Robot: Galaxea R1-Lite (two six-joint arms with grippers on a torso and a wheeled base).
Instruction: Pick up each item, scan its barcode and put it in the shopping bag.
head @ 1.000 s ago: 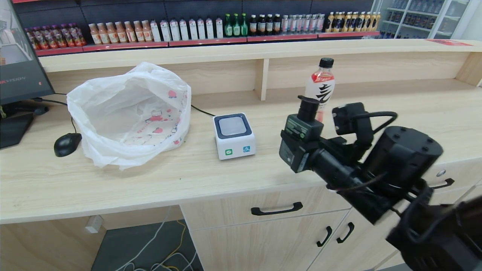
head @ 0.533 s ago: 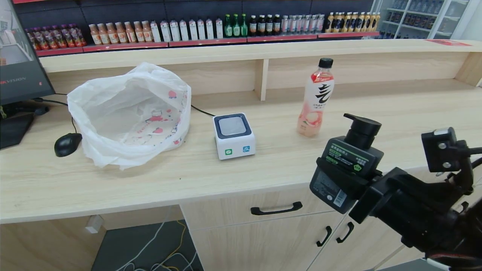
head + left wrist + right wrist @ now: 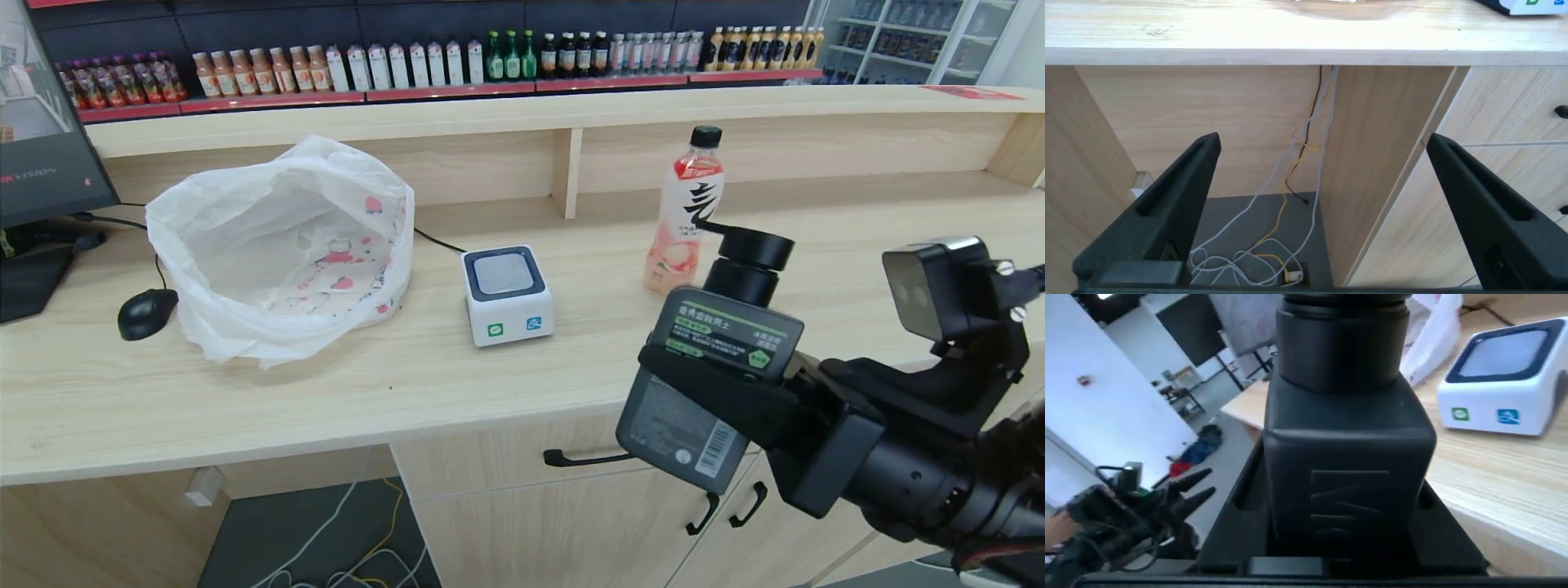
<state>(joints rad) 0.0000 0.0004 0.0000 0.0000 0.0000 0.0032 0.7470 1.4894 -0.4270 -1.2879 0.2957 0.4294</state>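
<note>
The black bottle (image 3: 727,336) hides part of a drawer handle (image 3: 571,459) at lower centre. The monitor (image 3: 41,122) is cut off upper left. Shelf bottles (image 3: 506,57) along the top are too small to read.

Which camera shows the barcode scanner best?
The head view: the scanner stands whole on the counter. The right wrist view shows it beyond the held bottle; the left wrist view catches just a corner.
</note>
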